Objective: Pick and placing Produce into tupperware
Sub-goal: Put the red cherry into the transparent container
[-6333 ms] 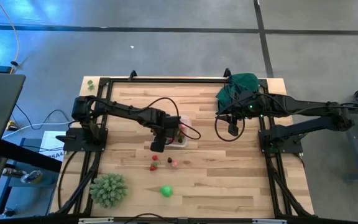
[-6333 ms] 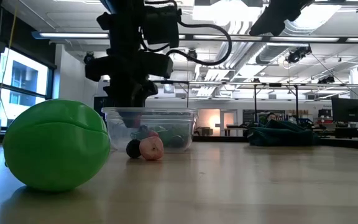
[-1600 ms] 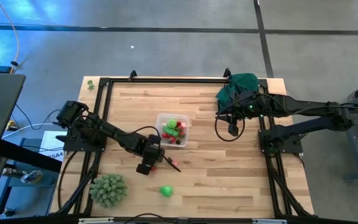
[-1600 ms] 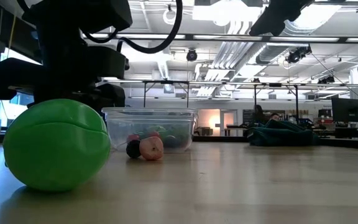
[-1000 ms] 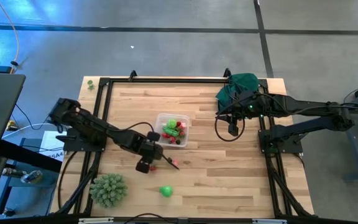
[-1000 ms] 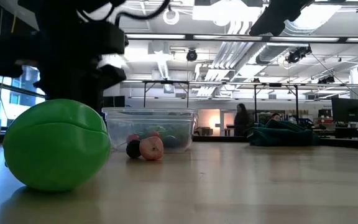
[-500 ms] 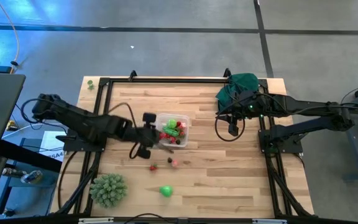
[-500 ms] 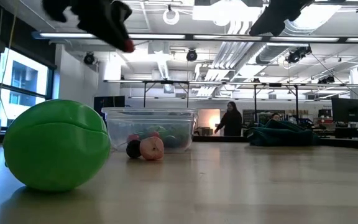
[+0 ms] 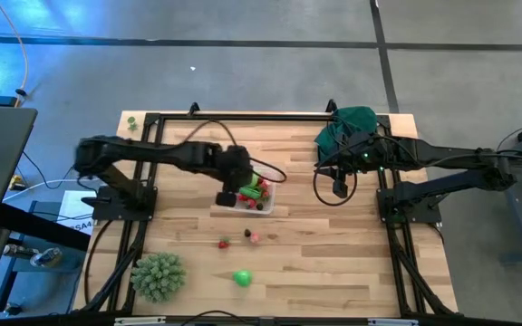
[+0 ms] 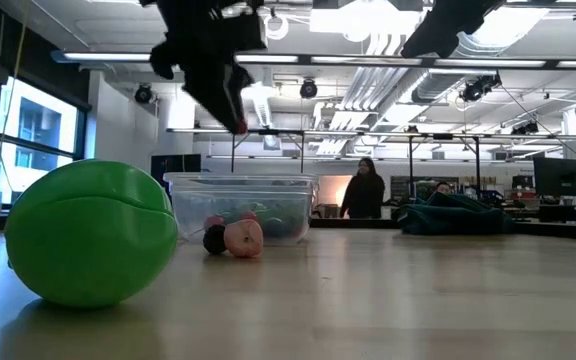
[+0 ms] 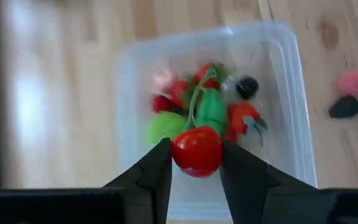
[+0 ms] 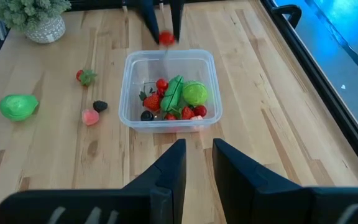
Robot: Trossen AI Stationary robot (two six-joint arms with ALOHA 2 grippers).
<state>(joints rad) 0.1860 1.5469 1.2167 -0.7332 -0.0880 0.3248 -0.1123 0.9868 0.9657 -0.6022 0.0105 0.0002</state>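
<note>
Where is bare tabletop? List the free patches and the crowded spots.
Free: between tub and cloth; the near right corner, right of the green fruit. Crowded: just in front of the tub, around strawberry and pink piece.

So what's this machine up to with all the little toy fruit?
It is sorting toy produce into the clear tupperware. The left gripper holds a small red fruit above the tub, which already has several pieces inside. A few pieces and a green fruit lie loose on the table. The right gripper waits at the table's far side.
</note>
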